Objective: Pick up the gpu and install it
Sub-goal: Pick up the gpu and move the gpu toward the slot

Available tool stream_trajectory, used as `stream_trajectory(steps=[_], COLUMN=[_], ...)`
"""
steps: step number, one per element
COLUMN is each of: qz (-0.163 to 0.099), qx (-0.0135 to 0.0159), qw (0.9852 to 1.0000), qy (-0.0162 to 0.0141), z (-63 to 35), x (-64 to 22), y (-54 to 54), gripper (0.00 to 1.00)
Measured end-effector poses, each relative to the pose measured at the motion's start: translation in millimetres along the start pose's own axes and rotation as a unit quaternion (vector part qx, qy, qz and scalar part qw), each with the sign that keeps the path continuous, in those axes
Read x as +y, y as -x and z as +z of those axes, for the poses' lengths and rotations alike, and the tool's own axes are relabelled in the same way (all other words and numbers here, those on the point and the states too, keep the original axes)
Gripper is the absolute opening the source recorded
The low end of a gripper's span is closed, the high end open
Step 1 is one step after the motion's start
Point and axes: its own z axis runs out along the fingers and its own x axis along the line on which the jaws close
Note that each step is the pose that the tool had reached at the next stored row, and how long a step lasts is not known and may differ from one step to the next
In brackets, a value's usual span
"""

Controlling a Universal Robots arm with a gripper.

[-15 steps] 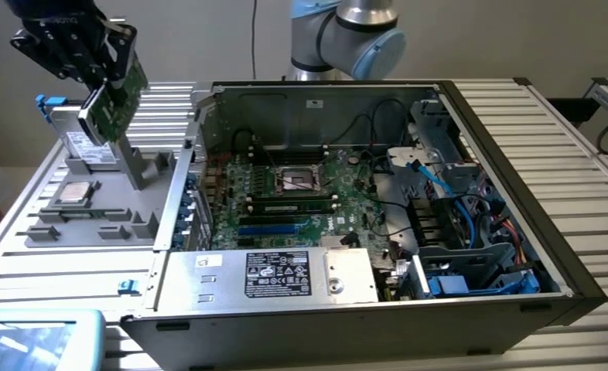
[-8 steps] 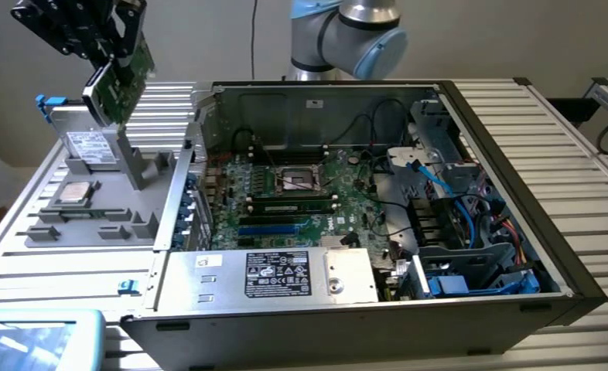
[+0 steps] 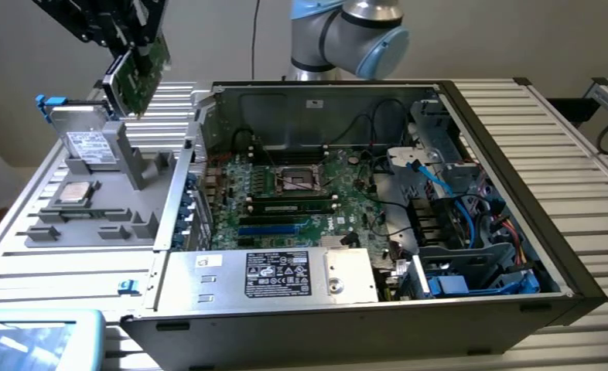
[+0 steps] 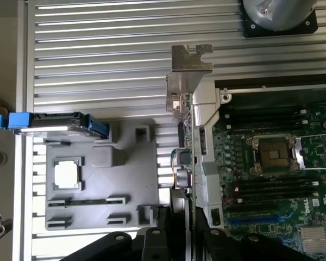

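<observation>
Though partly cut off, the hand [image 4: 187, 220] pinches the gpu [image 3: 139, 73] above the tray [image 3: 128, 224].

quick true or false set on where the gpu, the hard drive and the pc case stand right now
1. The pincer holds the gpu up in the air. True.
2. The gpu is seated in the motherboard. False: it hangs in the pincer, well above the board, toward the exterior view's left.
3. A hard drive sits in the grey tray. True.
4. The computer case is closed. False: it lies open, with the motherboard in plain sight.
</observation>
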Motion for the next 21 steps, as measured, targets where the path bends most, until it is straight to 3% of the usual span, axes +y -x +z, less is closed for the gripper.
stream_trajectory(steps=[6, 12, 17, 21], qz=[0.000, 0.002, 0.003, 0.004], qx=[0.0030, 0.0144, 0.0268, 0.0297], qw=[1.0000, 0.9999, 0.9996, 0.9995], qy=[-0.0001, -0.0012, -0.0023, -0.0026], z=[0.7, 0.5, 0.7, 0.8], x=[1.8, 2.7, 2.1, 0.9], y=[24.0, 43.0, 59.2, 77.0], gripper=[0.29, 0.29, 0.29, 0.29])
